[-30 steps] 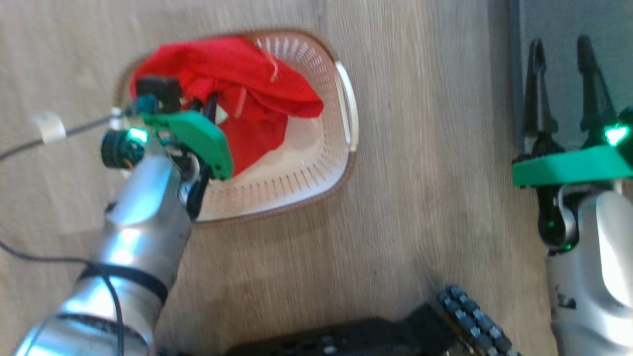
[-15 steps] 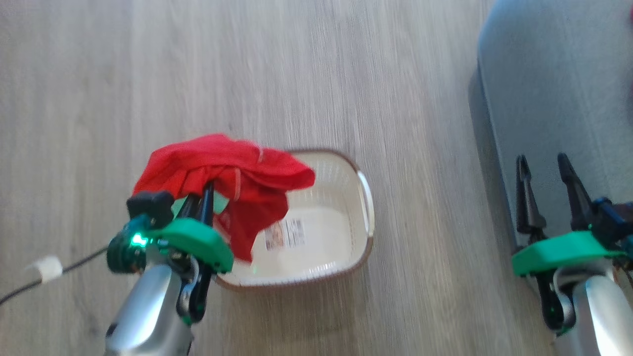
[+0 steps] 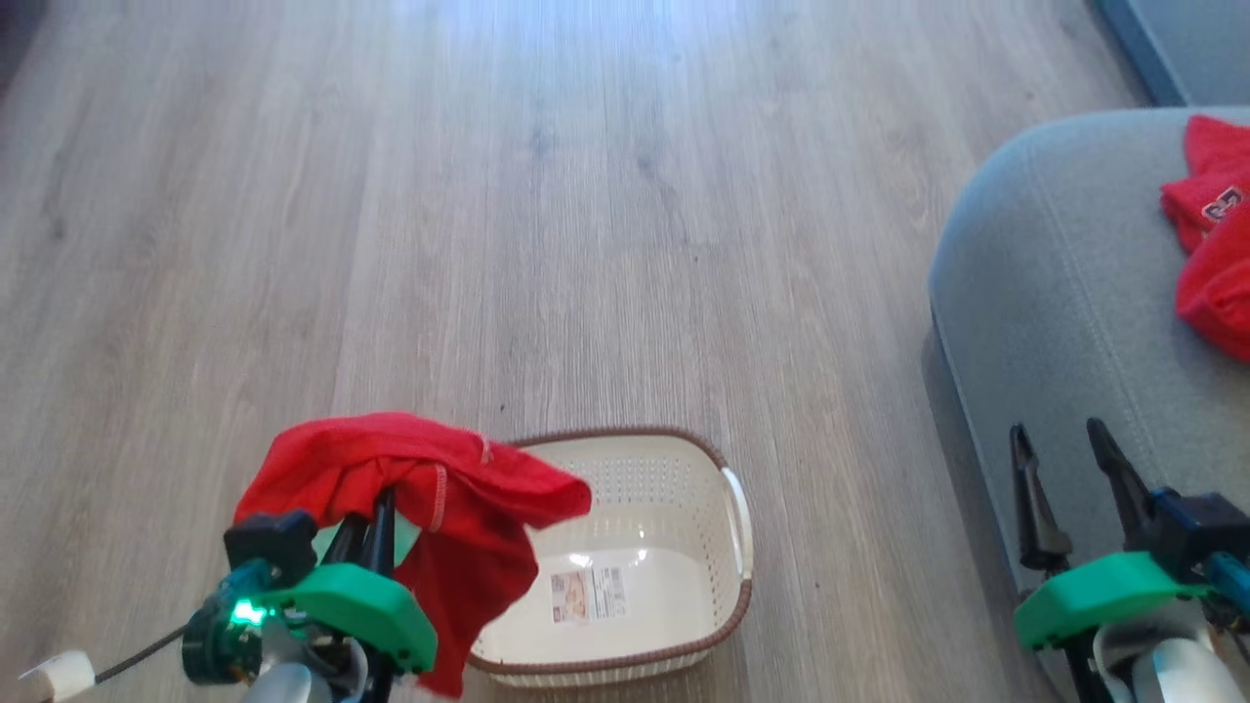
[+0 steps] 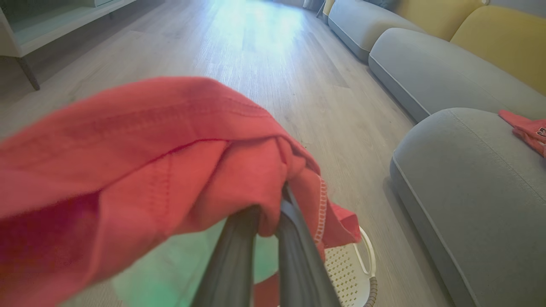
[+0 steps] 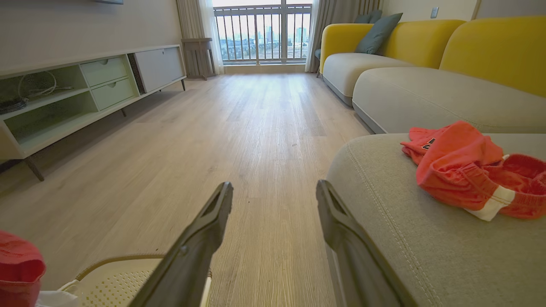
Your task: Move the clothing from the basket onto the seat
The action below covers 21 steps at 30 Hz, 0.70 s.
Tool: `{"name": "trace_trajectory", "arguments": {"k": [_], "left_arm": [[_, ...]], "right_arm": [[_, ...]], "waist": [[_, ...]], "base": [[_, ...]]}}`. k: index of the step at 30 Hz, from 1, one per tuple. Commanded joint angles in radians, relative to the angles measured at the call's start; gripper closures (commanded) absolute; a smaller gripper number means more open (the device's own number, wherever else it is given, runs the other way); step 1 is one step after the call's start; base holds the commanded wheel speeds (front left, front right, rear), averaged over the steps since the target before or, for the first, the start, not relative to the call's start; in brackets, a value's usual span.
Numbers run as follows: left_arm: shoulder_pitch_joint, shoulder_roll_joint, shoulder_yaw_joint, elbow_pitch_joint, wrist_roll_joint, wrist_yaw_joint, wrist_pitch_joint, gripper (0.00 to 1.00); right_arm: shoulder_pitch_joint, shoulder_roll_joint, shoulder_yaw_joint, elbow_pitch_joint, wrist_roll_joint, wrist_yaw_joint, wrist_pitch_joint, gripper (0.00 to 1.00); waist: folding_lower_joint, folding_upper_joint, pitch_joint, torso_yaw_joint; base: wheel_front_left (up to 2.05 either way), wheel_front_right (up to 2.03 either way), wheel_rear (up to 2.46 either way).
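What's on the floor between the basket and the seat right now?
Nothing: in the head view, only bare wood floor separates the basket from the grey seat.

The held garment (image 3: pixel 430 478) buries the fingertips of the left gripper (image 3: pixel 381 503) and covers one end of the basket (image 3: pixel 684 488). The head view's right edge cuts off the other garment (image 3: pixel 1216 283) on the seat (image 3: pixel 1055 293). The label (image 3: pixel 586 596) is unreadably small.

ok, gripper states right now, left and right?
Left gripper: closed on the red garment, which it holds above the basket.
Right gripper: open, holding nothing.
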Motion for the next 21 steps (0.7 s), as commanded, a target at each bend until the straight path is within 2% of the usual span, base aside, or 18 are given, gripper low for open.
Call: {"name": "trace_trajectory", "arguments": {"k": [1, 11, 21], "left_arm": [[-0.03, 0.025, 0.038, -0.057, -0.004, 0.012, 0.004, 1.0], [0.009, 0.047, 0.041, -0.146, -0.007, 0.039, 0.043, 1.0], [0.024, 0.05, 0.035, -0.178, -0.01, 0.052, 0.054, 1.0]], "right_arm": [[-0.02, -0.016, 0.026, -0.026, -0.003, 0.0, -0.007, 0.0], [-0.019, -0.002, 0.038, -0.019, 0.0, 0.0, -0.007, 0.0], [-0.021, -0.006, 0.038, -0.018, 0.003, 0.0, -0.007, 0.0]], "waist": [[0.0002, -0.0001, -0.018, 0.004], [0.0002, -0.0001, -0.036, -0.004], [0.0002, -0.0001, -0.036, -0.003]], "base": [[0.0, 0.0, 0.0], [0.0, 0.0, 0.0], [0.0, 0.0, 0.0]]}}
